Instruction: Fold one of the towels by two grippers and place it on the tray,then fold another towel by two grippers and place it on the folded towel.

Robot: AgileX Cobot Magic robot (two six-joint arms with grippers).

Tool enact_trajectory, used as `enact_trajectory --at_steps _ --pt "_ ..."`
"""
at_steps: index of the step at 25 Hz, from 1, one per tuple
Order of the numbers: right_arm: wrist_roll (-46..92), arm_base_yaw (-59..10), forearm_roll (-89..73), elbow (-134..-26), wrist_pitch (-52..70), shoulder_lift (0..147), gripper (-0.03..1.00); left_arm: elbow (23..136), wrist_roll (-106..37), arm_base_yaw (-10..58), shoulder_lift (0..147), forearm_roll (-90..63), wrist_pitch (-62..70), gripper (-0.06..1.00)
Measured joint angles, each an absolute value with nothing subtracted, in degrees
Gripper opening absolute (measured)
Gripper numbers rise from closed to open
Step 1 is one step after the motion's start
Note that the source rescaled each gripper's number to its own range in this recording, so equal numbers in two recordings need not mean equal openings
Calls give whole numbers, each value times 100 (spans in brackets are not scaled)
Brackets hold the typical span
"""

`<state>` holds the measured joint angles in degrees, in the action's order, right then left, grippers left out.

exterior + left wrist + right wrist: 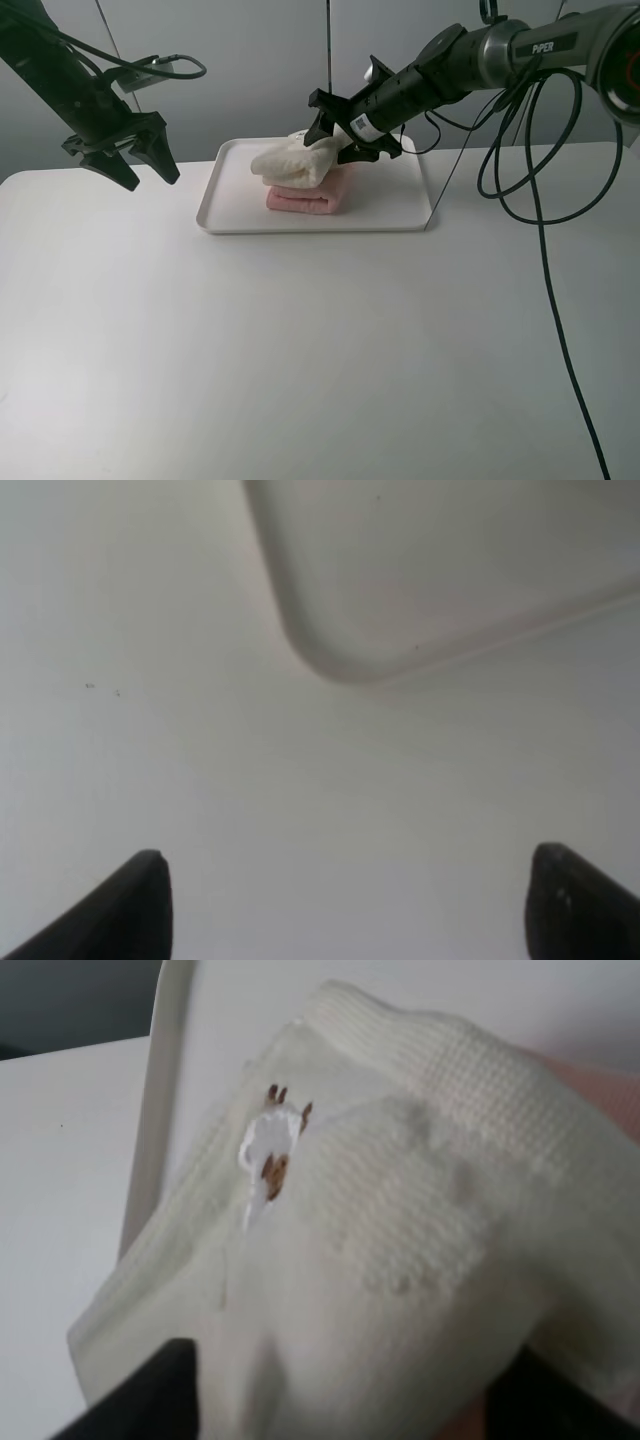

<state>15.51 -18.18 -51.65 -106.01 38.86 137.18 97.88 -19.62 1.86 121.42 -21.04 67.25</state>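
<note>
Black claw fingers of the right gripper [335, 135] stand apart around the right rear end of the cream towel [292, 163]. From the overhead camera the jaws look spread, with the cloth bunched between them, but whether they pinch the cloth or merely straddle it cannot be told. In the right wrist view, two dark fingertips [150, 1395] frame the cream towel [400, 1240], whose waffle-like weave fills most of the picture, with a small white label showing brown marks [268, 1155] sewn into a fold.

That cream towel lies on top of the folded pink towel [305, 198], covering most of it. Both sit stacked on the white tray [400, 205], toward its middle and rear. A strip of pink shows under the cream cloth at the side facing the camera.

To the left of the tray, the left gripper [140, 165] hangs above the white table [300, 350], its two fingers spread wide and holding nothing. Its wrist camera shows both fingertips [120, 910] well apart over bare table, with one rounded corner of the tray [330, 660] beyond them.
</note>
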Motion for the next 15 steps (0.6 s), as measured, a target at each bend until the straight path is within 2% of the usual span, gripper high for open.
enact_trajectory --at_steps 1,3,7,15 --pt "1551 -1818 -5123 -10601 3886 13718 92 9788 -1962 186 12142 -2104 6725 93" --pt "1551 -1818 -4951 -10601 3897 13718 98 9788 -1962 186 12142 -2104 6725 93" --pt "1377 -1818 -4200 -10601 3929 13571 100 9788 -1962 186 12142 -2145 6725 93" --pt "393 -1818 -1078 -10601 4580 12440 100 9788 -1962 186 12142 -2219 6748 93"
